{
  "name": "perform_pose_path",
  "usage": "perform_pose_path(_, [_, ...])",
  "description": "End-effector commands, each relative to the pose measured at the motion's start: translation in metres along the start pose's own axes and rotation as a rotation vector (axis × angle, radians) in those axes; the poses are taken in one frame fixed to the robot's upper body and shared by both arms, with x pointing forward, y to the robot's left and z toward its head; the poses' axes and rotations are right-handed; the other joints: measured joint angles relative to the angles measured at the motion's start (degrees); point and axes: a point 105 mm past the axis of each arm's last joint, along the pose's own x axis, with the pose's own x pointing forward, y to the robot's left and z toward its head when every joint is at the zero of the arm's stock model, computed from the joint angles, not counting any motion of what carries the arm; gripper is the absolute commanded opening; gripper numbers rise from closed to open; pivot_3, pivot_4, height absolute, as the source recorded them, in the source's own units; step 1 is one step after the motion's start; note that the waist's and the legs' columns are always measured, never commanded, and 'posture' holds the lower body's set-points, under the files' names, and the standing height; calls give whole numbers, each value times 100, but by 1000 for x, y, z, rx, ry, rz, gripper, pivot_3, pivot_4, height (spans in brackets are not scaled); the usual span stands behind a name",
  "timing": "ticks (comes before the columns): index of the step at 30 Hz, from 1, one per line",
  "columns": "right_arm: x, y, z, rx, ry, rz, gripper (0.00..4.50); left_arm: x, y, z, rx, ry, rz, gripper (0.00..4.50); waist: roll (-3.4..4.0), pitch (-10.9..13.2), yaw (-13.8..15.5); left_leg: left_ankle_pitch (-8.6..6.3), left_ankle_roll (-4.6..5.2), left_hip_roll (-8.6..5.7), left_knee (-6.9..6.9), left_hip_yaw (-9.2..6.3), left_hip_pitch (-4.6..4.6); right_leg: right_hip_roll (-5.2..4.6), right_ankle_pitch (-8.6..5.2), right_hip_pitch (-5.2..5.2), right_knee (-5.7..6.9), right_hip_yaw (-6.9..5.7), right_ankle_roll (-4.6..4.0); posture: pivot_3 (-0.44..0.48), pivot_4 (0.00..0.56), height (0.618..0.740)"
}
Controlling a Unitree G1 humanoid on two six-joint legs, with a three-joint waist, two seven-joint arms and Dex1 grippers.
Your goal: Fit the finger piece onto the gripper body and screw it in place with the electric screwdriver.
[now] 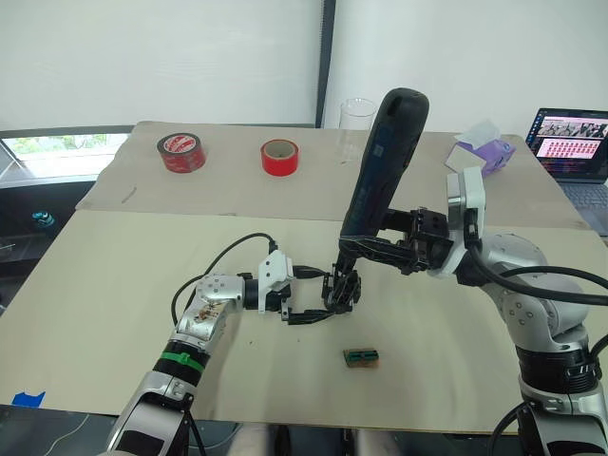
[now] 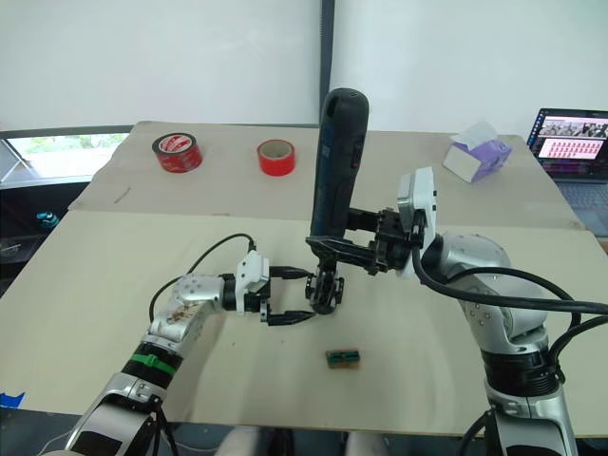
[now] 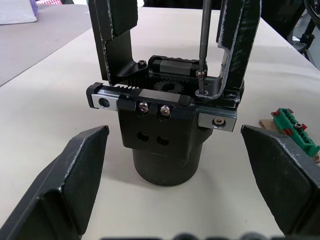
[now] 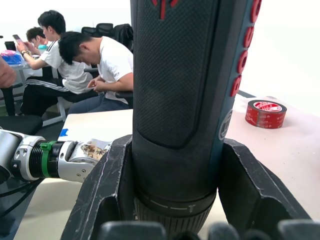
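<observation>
**Screwdriver bit down on the gripper body**

Bit contact is the hardest thing to read: in the left wrist view the thin metal shaft comes down to a screw at the top edge of the gripper body (image 3: 162,132), beside one upright black finger, but whether the tip is seated in the screw head cannot be told. From the head views the gripper body (image 1: 342,288) is a small dark cluster, partly masked by the tool's lower end, and the loose finger piece cannot be separated from the body's own parts; two upright black blades stand on the body in the wrist view.

The electric screwdriver (image 1: 383,157) stands nearly upright, long axis leaning slightly, butt end up and away from the robot, bit end down onto the gripper body near the middle of the table (image 1: 114,285).

The right gripper (image 1: 385,249) clamps the tool's barrel low down, a finger pressed to each side. The left gripper (image 1: 306,294) is held just above the table just beside the gripper body, fingers spread wide to either side of it without touching.

A small green block (image 1: 362,358) lies nearer the robot. Two red tape rolls (image 1: 180,151) sit far back.
</observation>
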Motion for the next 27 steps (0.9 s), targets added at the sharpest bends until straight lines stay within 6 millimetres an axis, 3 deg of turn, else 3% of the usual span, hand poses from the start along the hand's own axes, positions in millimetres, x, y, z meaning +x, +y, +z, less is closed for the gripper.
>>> perform_pose_path(1, [-1, 4, 16, -78, -40, 10, 1920, 3, 0, 10, 46, -22, -10, 4500, 0, 0, 0, 0, -1, 0, 0, 0, 0, 0, 0, 0, 0, 0, 0, 0, 150, 740])
perform_pose_path(16, [4, 8, 4, -74, -22, 6, 1920, 6, 1, 6, 36, -1, -9, 4500, 0, 0, 0, 0, 2, 0, 1, 0, 2, 1, 1, 1, 2, 0, -1, 0, 150, 740])
perform_pose_path(27, [3, 7, 6, -80, -21, 8, 1920, 14, 4, -8, 9, 58, -10, 4500, 0, 0, 2, -2, 7, 0, 2, 0, 1, 1, 1, 2, 2, -1, -1, 0, 150, 740])
